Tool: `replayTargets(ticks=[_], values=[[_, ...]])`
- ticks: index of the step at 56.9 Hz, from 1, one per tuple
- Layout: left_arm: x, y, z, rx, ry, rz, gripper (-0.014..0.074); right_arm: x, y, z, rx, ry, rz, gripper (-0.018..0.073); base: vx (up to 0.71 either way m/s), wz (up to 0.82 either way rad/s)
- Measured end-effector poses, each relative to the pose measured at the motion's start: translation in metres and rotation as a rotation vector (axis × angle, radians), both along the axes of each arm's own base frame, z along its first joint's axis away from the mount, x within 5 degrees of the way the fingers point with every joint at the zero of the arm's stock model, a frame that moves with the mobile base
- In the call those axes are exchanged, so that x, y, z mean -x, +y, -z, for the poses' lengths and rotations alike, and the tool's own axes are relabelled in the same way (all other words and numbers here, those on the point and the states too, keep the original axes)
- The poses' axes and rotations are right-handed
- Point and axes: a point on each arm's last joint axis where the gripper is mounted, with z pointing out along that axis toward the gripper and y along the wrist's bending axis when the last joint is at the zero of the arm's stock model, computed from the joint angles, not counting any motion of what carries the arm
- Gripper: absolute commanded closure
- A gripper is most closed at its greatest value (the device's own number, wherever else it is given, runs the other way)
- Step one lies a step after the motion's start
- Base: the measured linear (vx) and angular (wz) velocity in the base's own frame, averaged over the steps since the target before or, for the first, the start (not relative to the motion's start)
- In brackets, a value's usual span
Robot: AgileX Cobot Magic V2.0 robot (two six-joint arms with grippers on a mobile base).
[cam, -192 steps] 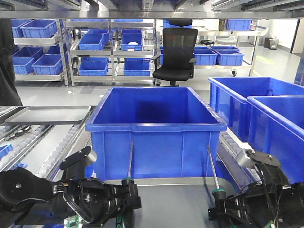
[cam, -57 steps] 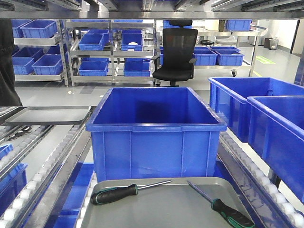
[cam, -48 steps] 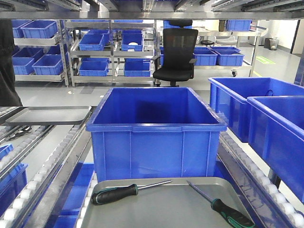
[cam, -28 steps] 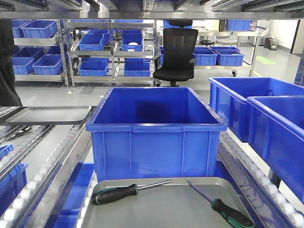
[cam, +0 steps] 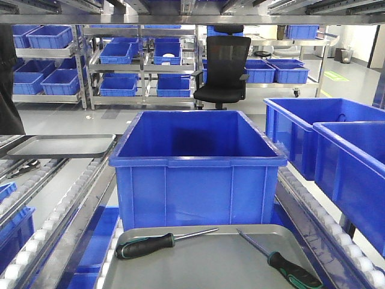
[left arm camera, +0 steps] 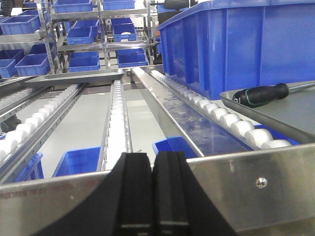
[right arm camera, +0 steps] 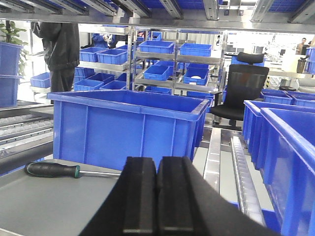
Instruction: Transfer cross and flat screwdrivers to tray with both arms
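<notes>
Grey metal tray (cam: 204, 265) sits at the near edge of the roller line, centred, directly in front of a deep blue crate (cam: 197, 165).

Both screwdrivers lie flat on the tray, well apart from each other.
- Left screwdriver (cam: 147, 244): near the tray's far-left corner, handle to the left, shaft running right and slightly away along the tray's far edge. Left wrist view shows the same handle (left arm camera: 261, 93) resting on the tray surface just inside the rim.
- Right screwdriver (cam: 292, 269): toward the near-right corner, handle nearest the camera, shaft angled back and left toward the far edge. Right wrist view shows the left screwdriver's handle (right arm camera: 51, 169) lying on the tray in front of the crate.

Left gripper (left arm camera: 151, 189): the two black fingers are pressed together, nothing between them. It sits low behind a steel rail, off the left edge of the tray, clear of both tools.

Right gripper (right arm camera: 157, 196): fingers likewise closed against each other with no gap, holding nothing, off the right side of the tray and apart from the tools.

Neither arm shows in the front view.

Second grey tray (cam: 60, 146) rests on the left conveyor lane, at the far left. Two more blue crates (cam: 337, 150) stand along the right edge. Black office chair (cam: 224, 66) and shelving with blue bins behind.
</notes>
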Motion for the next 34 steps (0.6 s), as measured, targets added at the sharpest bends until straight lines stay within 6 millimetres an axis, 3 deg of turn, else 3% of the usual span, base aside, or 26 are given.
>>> replayTargets(ticks=[27,34], values=[[0.000,0.000,0.000,0.000,0.001,0.000,0.0594,0.000,-0.001,0.001,0.015,0.002,0.007,0.0567,0.00,0.00],[0.000,0.000,0.000,0.000,0.001,0.000,0.0594,-0.006,-0.005,0.016,0.004,0.061,0.062,0.0567,0.00,0.00]])
